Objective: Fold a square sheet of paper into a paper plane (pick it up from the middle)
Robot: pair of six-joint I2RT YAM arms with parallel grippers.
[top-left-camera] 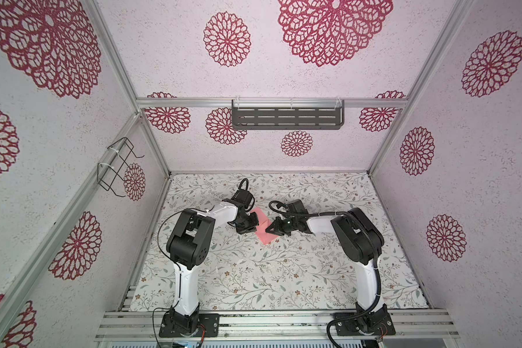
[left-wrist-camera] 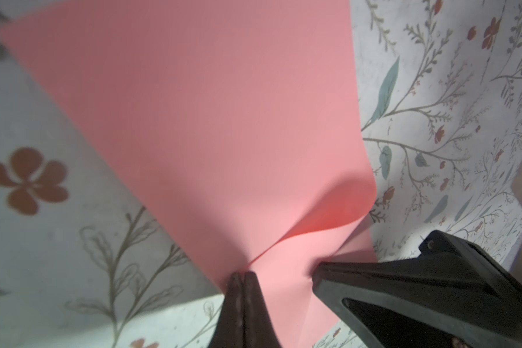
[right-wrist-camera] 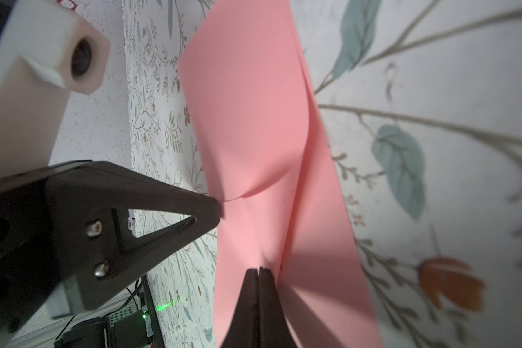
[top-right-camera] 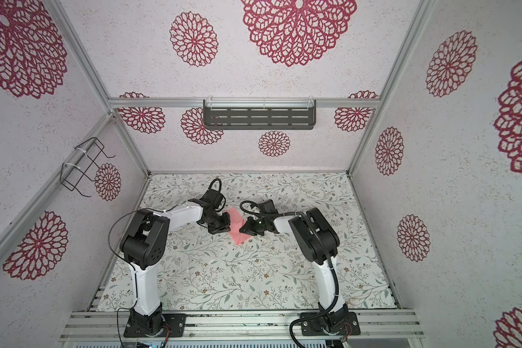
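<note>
The square sheet of paper (top-left-camera: 262, 217) (top-right-camera: 236, 217) is plain salmon-pink and lies mid-table, bent up along a ridge between both grippers. My left gripper (top-left-camera: 256, 223) (top-right-camera: 229, 223) (left-wrist-camera: 241, 274) is shut on the sheet's edge, where a crease starts (left-wrist-camera: 284, 238). My right gripper (top-left-camera: 267, 230) (top-right-camera: 241, 230) (right-wrist-camera: 258, 269) is shut on the opposite side of the sheet (right-wrist-camera: 253, 120), its tips facing the left gripper's. Each wrist view also shows the other gripper's fingers (left-wrist-camera: 404, 280) (right-wrist-camera: 163, 195) touching the paper. No paper plane is in view.
The floral tabletop (top-left-camera: 284, 271) spreads around the paper. A dark slotted shelf (top-left-camera: 287, 119) hangs on the back wall and a wire basket (top-left-camera: 118, 165) on the left wall. An aluminium rail (top-left-camera: 268, 324) runs along the front edge.
</note>
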